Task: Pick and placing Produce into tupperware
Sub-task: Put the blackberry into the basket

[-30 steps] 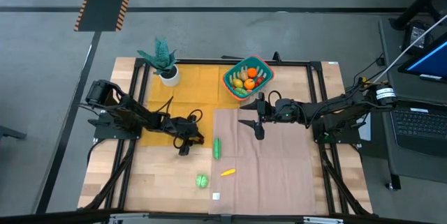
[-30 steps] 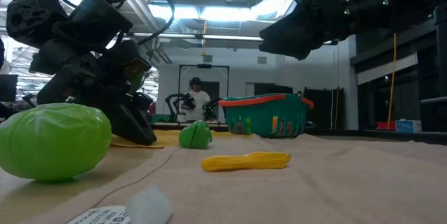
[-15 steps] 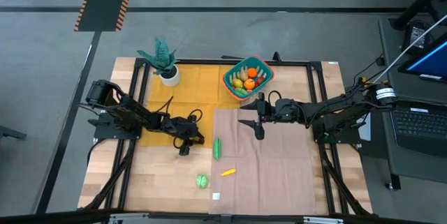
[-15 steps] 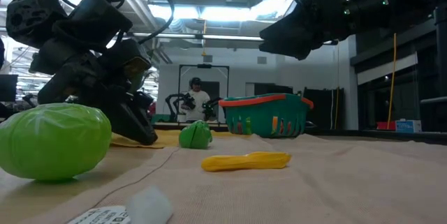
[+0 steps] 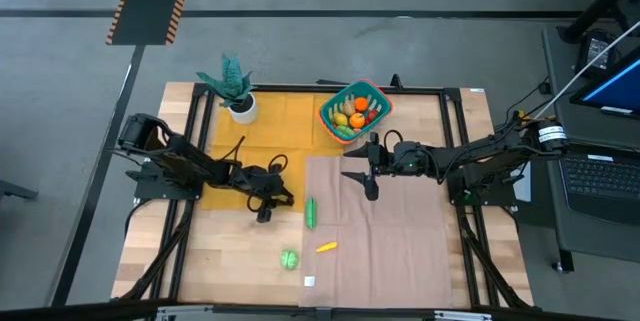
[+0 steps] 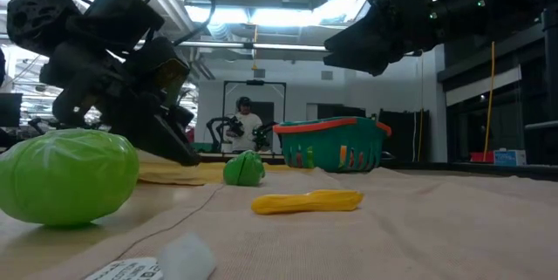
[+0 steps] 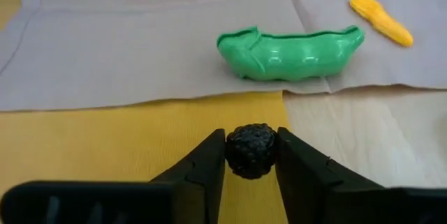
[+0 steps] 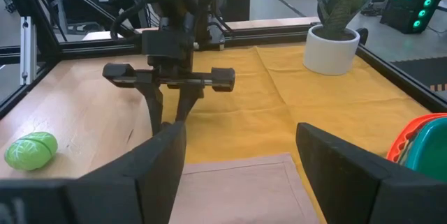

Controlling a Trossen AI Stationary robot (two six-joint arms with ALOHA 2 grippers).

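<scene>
**Between the left pincer's tips, a dark berry**

Between its two dark fingers [image 7: 209, 165] the left pincer [image 7: 251, 155] grips a small black bumpy berry [image 7: 251, 151], held over the yellow cloth [image 7: 105, 140]. Just ahead of it a green pea pod [image 7: 290, 53] lies on the edge of the beige cloth [image 7: 140, 49], and past the pod, further from the pincer, rests a small yellow piece [image 7: 380, 18]. From above, this pincer [image 5: 264, 207] sits left of the pod [image 5: 311, 212]; nearer the counter's front edge lie the yellow piece [image 5: 326, 247] and a round green vegetable [image 5: 289, 258], with a small white label [image 5: 309, 281] beside it whose print is too small to read.

The right pincer [image 5: 365, 173] hangs above the beige cloth with its fingers [image 8: 157, 158] spread and nothing between them. Just beyond it, at the counter's far side, stands the teal tupperware [image 5: 335, 101] with its orange-red rim, holding several orange, yellow, red and green pieces [image 5: 353, 113]. A teal plant in a white pot [image 5: 241, 107] stands on the yellow cloth, well to that pincer's left.

The counter [image 5: 200, 261] is pale wood inside a black frame. At table height a person [image 6: 245, 125] stands far back in a hall under bright ceiling lights.
</scene>
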